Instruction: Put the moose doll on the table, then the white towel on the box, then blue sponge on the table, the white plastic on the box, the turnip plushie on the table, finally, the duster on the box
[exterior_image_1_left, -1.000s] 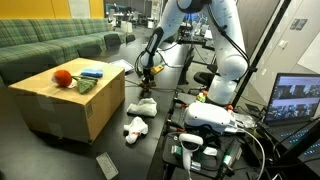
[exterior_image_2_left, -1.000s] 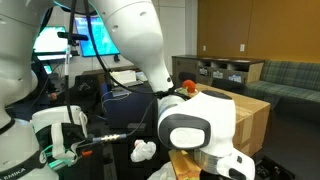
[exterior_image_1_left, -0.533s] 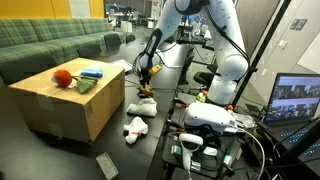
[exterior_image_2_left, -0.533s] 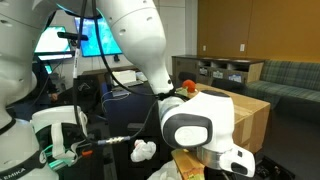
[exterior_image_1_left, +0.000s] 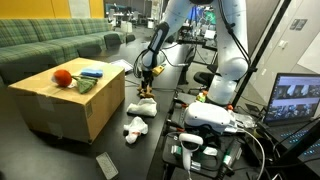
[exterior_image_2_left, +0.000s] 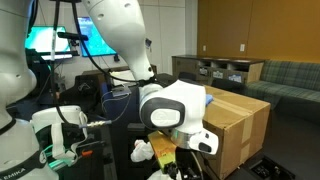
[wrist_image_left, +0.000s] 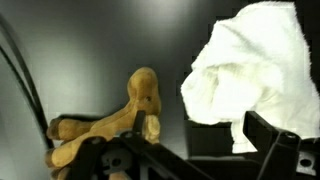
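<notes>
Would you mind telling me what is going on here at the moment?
The robot arm's claw hangs open just above the moose doll, which lies on the table beside the white towel. The turnip plushie and the blue sponge sit on top of the box, so only the first step looks done.

light: even indoor | wrist view: dark, soft focus, white towel blown out | exterior views: grainy
</notes>
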